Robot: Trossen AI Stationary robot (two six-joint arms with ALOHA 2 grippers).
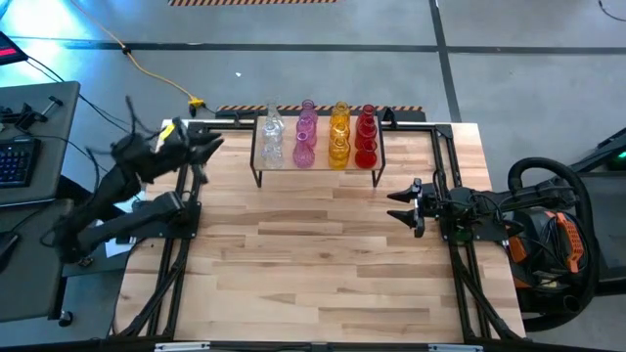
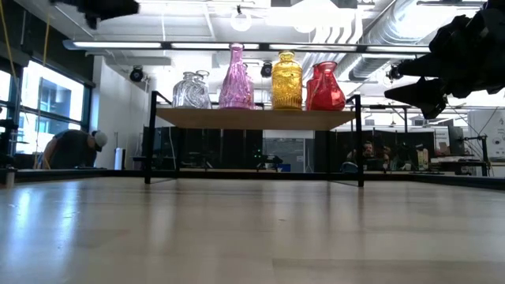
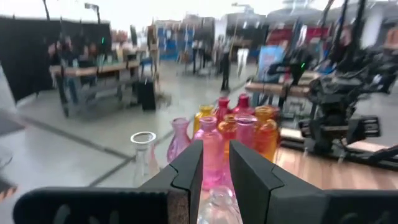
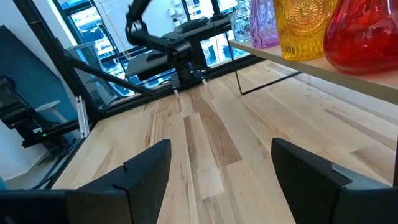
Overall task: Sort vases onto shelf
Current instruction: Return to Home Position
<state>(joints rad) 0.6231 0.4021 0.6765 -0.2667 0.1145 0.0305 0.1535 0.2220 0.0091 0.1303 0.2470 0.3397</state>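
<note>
Both grippers empty, every vase up on the shelf.

The left gripper hangs in the air just off the left end of the shelf, its fingers only a narrow slit apart with nothing between them, facing along the glass. The right gripper hovers off the shelf's right front corner, above the tabletop, its fingers spread wide and empty. On the shelf the vases stand in colour rows: clear vases at the left end, then pink-purple vases, amber-yellow vases and red vases at the right end.
</note>
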